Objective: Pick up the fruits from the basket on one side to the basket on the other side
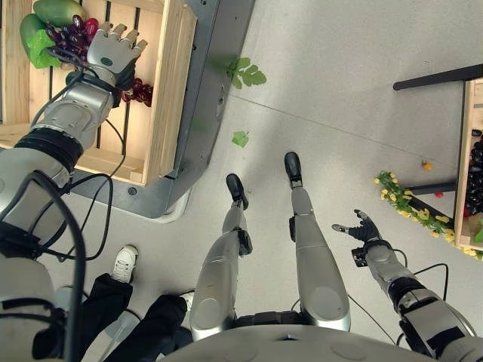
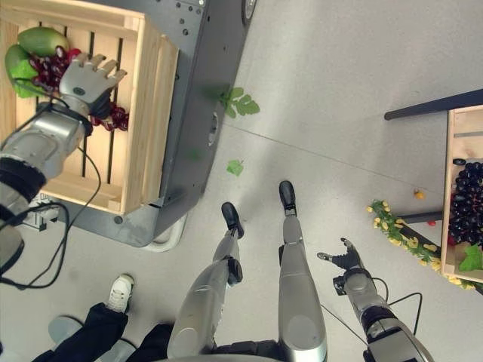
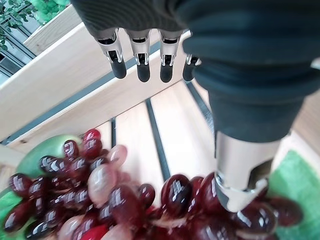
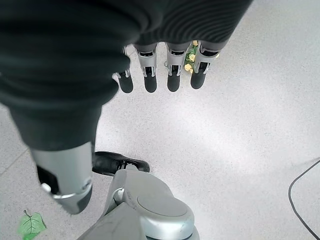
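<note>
**Left hand sits right over the red grapes**

Your left hand (image 1: pixel 113 51) is over the wooden crate (image 1: pixel 172 90) on the left side of the scene. The red grapes (image 3: pixel 120 195) lie just under it. In the left wrist view the fingers (image 3: pixel 142 62) point out straight in a row, and the thumb (image 3: pixel 240 175) comes down among the grapes. Nothing is held yet, so the hand is open.

The grapes are below the palm, between the fingers and the thumb. The bunch runs across the crate, from the green fruit (image 1: pixel 53 10) in the far left corner toward the wrist. I think you need to curl the fingers down and in to catch it. The left hand is much nearer than the right one.

Your right hand (image 1: pixel 365 228) hangs low on the right, over the floor (image 4: pixel 240 130), well apart from any fruit. Its fingers are straight and loose, and it holds nothing.

The other crate (image 2: pixel 451 204) is on the far right, with dark grapes (image 2: pixel 469 202) in it. That is where the red grapes should go, I think.

Some things are hard to see. The hand covers the middle of the bunch from above, so you cannot tell where the stem is. The right crate is cut off at the edge. A green leaf (image 1: pixel 240 139) lies on the floor between the crates.
</note>
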Motion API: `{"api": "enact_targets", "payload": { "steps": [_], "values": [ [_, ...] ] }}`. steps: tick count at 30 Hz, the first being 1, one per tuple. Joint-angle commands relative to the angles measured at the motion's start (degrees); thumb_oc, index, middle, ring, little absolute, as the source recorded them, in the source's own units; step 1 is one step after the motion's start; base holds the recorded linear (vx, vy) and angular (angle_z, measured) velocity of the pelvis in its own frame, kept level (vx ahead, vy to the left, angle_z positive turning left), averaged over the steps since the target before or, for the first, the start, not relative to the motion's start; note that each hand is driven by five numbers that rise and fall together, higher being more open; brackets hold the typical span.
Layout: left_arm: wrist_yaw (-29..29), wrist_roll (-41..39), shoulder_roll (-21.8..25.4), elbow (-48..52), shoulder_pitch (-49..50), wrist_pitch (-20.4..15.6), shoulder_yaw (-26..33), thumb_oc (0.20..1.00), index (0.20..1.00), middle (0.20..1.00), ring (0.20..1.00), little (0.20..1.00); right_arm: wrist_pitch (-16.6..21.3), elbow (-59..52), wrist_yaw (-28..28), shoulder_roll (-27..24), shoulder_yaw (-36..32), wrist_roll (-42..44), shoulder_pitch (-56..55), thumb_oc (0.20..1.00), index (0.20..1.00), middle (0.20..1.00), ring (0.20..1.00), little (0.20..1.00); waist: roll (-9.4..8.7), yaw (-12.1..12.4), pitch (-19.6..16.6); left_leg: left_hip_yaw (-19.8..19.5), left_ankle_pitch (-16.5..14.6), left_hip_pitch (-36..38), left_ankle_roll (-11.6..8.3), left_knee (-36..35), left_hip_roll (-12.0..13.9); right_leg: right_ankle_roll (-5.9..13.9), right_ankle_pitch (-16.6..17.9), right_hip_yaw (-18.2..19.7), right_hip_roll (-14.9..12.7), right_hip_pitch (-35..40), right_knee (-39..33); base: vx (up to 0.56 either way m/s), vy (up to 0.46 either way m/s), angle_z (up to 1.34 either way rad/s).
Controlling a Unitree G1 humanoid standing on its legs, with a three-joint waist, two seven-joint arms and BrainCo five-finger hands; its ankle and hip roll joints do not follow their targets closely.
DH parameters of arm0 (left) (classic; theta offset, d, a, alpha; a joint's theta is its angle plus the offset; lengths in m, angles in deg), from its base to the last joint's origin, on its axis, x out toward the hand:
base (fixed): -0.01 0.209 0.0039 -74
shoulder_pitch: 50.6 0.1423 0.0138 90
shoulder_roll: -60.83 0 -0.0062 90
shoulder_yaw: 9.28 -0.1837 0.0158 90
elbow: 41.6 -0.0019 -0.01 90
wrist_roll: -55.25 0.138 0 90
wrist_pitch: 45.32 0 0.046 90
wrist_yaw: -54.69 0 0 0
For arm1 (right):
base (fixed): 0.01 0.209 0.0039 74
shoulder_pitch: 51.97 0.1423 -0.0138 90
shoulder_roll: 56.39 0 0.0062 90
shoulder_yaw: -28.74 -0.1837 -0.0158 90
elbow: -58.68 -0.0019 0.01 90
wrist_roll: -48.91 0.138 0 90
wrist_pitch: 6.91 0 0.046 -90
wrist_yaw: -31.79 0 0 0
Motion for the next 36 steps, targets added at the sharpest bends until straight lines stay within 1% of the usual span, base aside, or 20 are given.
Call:
{"api": "enact_targets", "payload": {
  "steps": [1,7,13,17,18,20,26,31,32,33,36],
  "values": [
    [1.56,-1.03,2.25,-1.66,-4.84,1.60,2.92,1.000,1.000,1.000,1.000,1.000,0.68,-0.60,-1.14,0.11,-0.30,1.46,-2.04,1.000,1.000,1.000,1.000,1.000,-3.12,-0.36,0.57,-1.35,1.61,-4.90,-3.47,1.07,-0.19,7.50,0.60,0.32,-2.46,-1.88,-0.08,-0.02,-0.006,-0.03],
    [1.94,-1.94,0.89,-1.65,-3.92,1.71,4.50,1.000,1.000,1.000,1.000,1.000,0.70,-0.86,-1.48,0.39,-0.35,1.48,-2.27,1.000,1.000,1.000,1.000,1.000,-3.62,-0.49,0.57,-1.42,1.87,-5.82,-3.53,1.07,-0.16,7.46,0.74,0.20,-2.45,-2.58,-0.08,-0.01,-0.002,-0.01],
    [0.97,0.74,0.28,-3.50,-3.06,2.16,3.18,1.000,1.000,1.000,1.000,1.000,1.12,-2.50,-1.83,0.17,0.04,1.09,-2.70,1.000,1.000,1.000,1.000,1.000,-4.12,-0.61,0.57,-1.54,2.11,-6.41,-3.64,1.08,0.03,7.38,1.03,0.02,-2.36,-3.26,-0.08,0.00,0.000,0.00],
    [0.12,3.06,1.08,-3.77,-1.72,1.81,1.76,1.000,1.000,1.000,1.000,1.000,1.18,-2.35,-1.92,0.08,0.17,0.88,-2.71,1.000,1.000,1.000,1.000,1.000,-4.15,-0.44,0.57,-1.72,1.73,-6.09,-3.71,1.10,0.18,7.36,0.75,-0.20,-2.37,-2.89,-0.08,0.00,0.000,0.00],
    [-0.14,3.46,1.42,-3.81,-1.16,1.72,1.80,1.000,1.000,1.000,1.000,1.000,1.18,-2.30,-1.95,0.03,0.10,0.88,-2.58,1.000,1.000,1.000,1.000,1.000,-4.22,-0.39,0.57,-1.68,2.07,-6.38,-3.72,1.09,0.17,7.33,1.03,-0.15,-2.40,-3.20,-0.08,0.00,0.000,0.00],
    [-0.70,4.11,1.92,-4.22,0.49,1.61,2.00,1.000,1.000,1.000,1.000,1.000,1.22,-2.26,-2.00,0.04,0.07,0.79,-2.55,1.000,1.000,1.000,1.000,1.000,-4.13,-0.25,0.57,-1.67,1.66,-6.02,-3.70,1.13,0.16,7.31,0.67,-0.18,-2.31,-2.77,-0.08,0.00,0.000,0.00],
    [-1.23,4.83,3.24,-7.29,4.11,2.14,3.74,1.000,1.000,1.000,1.000,1.000,1.24,-1.97,-2.18,-0.32,0.18,0.43,-1.93,1.000,1.000,1.000,1.000,1.000,-4.18,-0.02,0.57,-1.51,2.03,-6.48,-3.80,1.18,0.25,7.26,0.93,0.01,-2.17,-3.39,-0.08,0.00,0.000,0.00],
    [-1.45,4.15,4.08,-8.43,5.45,2.40,4.89,1.000,1.000,1.000,1.000,1.000,1.17,-1.47,-2.25,-0.43,0.18,0.19,-1.94,1.000,1.000,1.000,1.000,1.000,-4.06,0.15,0.57,-1.48,1.79,-6.43,-3.83,1.02,0.32,7.30,0.73,-0.13,-2.04,-3.35,-0.08,0.00,0.000,0.00],
    [-1.34,4.10,4.35,-8.39,5.51,2.44,5.15,1.000,1.000,1.000,1.000,1.000,1.16,-1.43,-2.15,-0.44,0.22,0.18,-1.81,1.000,1.000,1.000,1.000,1.000,-4.10,0.12,0.57,-1.46,2.12,-6.73,-3.83,1.03,0.26,7.27,1.02,-0.08,-2.06,-3.71,-0.08,0.00,0.000,0.00],
    [-1.42,3.95,4.55,-8.43,5.84,2.38,5.42,1.000,1.000,1.000,1.000,1.000,1.09,-1.49,-2.12,-0.41,0.24,0.09,-2.00,1.000,1.000,1.000,1.000,1.000,-4.05,0.23,0.58,-1.56,1.76,-6.41,-3.83,1.04,0.29,7.25,0.71,-0.13,-2.03,-3.38,-0.08,0.00,0.000,0.00],
    [-1.10,3.51,5.41,-8.38,6.65,2.57,6.64,1.000,1.000,1.000,1.000,1.000,1.13,-1.75,-2.10,-0.49,0.10,0.00,-2.09,1.000,1.000,1.000,1.000,1.000,-4.06,0.22,0.57,-1.55,2.10,-6.75,-3.84,1.07,0.27,7.23,1.03,-0.15,-2.11,-3.69,-0.08,0.00,0.000,0.00]
  ]
}}
